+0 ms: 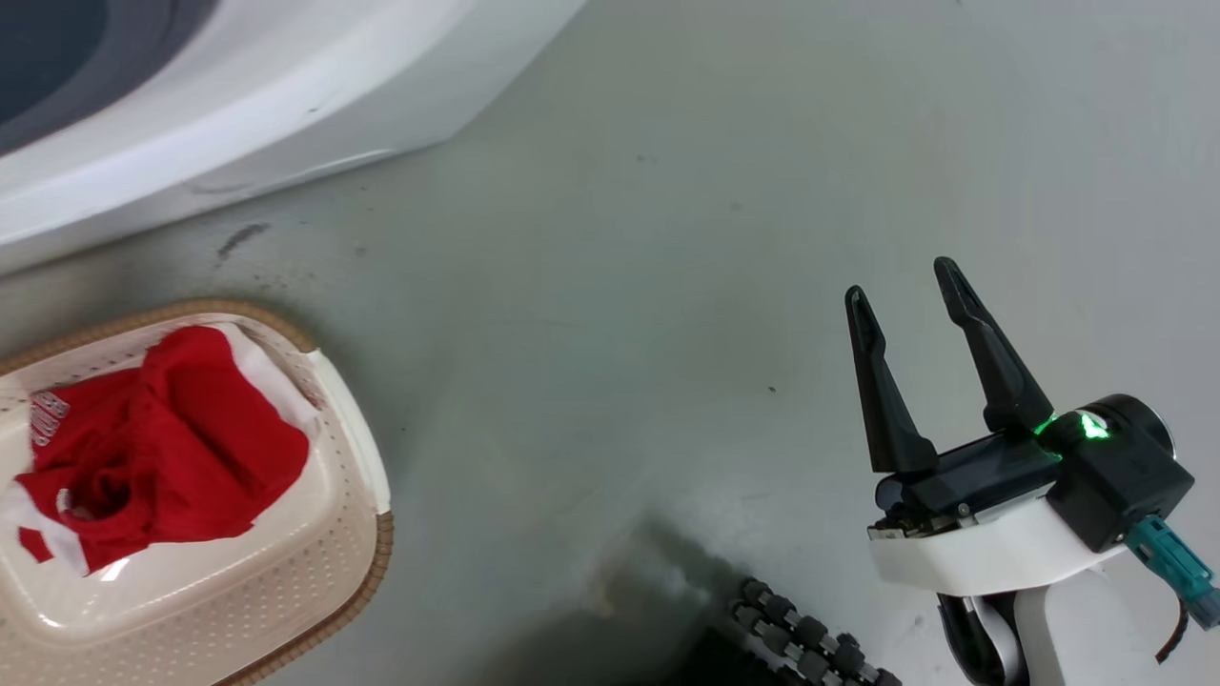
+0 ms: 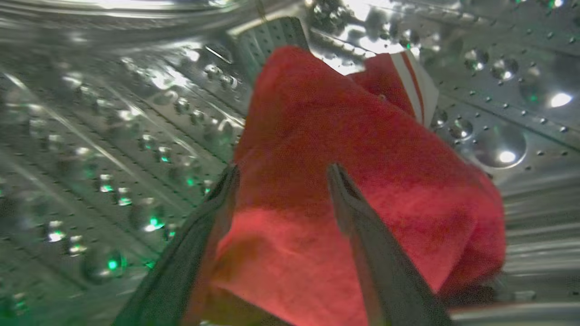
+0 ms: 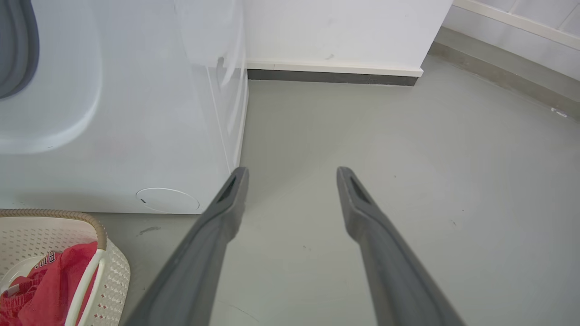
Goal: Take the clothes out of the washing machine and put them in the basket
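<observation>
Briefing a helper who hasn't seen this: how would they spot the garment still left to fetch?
Look in the washing machine, at its steel drum. A red garment lies heaped there, between the fingers of the open left gripper. Unlike the red clothes in the basket, it rests on shiny perforated metal and shows a white-striped edge.

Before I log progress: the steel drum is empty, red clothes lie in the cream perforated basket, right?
Not empty: the left wrist view shows a red fabric garment in the perforated steel drum. Red clothes do lie in the cream basket.
</observation>
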{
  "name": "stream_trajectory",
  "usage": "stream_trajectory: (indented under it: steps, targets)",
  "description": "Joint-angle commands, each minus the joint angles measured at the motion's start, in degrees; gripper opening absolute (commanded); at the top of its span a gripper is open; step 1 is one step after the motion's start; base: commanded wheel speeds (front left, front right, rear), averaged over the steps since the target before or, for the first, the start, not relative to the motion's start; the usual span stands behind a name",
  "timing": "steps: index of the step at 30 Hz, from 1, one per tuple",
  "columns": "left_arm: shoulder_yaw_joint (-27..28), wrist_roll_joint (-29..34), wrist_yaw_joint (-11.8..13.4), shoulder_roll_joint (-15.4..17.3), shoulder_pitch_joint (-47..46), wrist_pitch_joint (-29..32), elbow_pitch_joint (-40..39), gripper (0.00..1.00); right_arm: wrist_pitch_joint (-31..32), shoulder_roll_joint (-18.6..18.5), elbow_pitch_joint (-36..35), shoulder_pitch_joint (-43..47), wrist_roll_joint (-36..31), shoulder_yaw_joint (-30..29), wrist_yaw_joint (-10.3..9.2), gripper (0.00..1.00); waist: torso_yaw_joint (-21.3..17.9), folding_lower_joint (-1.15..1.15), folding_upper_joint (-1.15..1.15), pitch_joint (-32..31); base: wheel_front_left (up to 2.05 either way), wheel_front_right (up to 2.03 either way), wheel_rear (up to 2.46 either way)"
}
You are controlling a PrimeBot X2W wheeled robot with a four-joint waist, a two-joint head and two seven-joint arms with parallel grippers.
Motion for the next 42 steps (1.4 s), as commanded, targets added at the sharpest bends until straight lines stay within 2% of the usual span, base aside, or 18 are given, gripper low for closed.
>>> stream_trajectory:
  steps: [1, 13, 14, 15, 21, 27, 34, 42]
  targets:
    - [-0.1, -0.14, 0.16, -0.5, -0.76, 0.46, 0.58, 1.0, -0.12, 0.08, -0.54, -0.04, 0.36, 0.13, -0.04, 1.0, -1.18, -0.01, 0.0, 1.38, 0.0, 0.0, 0.0]
    - [-0.63, -1.57, 0.89, -2.95, -2.24, 4.04, 6.58, 1.0, -0.12, 0.08, -1.88, -0.11, -1.0, 0.52, -0.04, 1.0, -1.13, -0.01, 0.0, 2.12, 0.0, 0.0, 0.0]
    - [-0.64, -1.73, 0.85, -3.1, -2.18, 4.2, 6.95, 0.8, -0.12, 0.07, -2.13, -0.29, -1.93, 0.72, -0.04, 1.0, -1.12, -0.01, 0.0, 2.06, 0.0, 0.0, 0.0]
    - [-0.79, -1.72, 0.77, -3.1, -2.28, 3.89, 7.09, 0.0, -0.12, 0.06, -2.34, -0.4, -2.31, 0.55, -0.05, 1.0, -1.13, -0.01, 0.0, 2.05, 0.0, 0.0, 0.0]
    - [-1.01, -2.06, 0.6, -3.04, -3.33, 2.81, 8.12, 0.0, -0.12, 0.07, -3.23, -0.26, -1.94, -1.27, -0.05, 1.0, -0.97, -0.01, 0.0, 2.29, 0.0, 0.0, 0.0]
    - [-1.74, -1.45, 0.12, -1.6, -4.43, -1.16, 7.62, 0.0, -0.11, 0.07, -2.61, -1.87, -1.46, -0.5, -0.05, 1.0, -0.96, -0.01, 0.0, 2.14, 0.0, 0.0, 0.0]
    - [-0.97, -2.16, 0.49, -2.15, -2.59, -11.85, 7.56, 0.0, -0.12, 0.05, -1.12, -3.17, -2.55, -1.8, -0.05, 1.0, 1.19, -0.01, 0.0, -0.81, 0.0, 0.0, 0.0]
    - [-1.58, -4.19, -0.43, -6.04, 3.03, -21.52, 9.45, 0.0, -0.11, 0.05, 0.28, -3.04, -5.3, -5.59, -0.05, 1.0, 6.56, -0.01, 0.0, -7.61, 0.0, 0.0, 0.0]
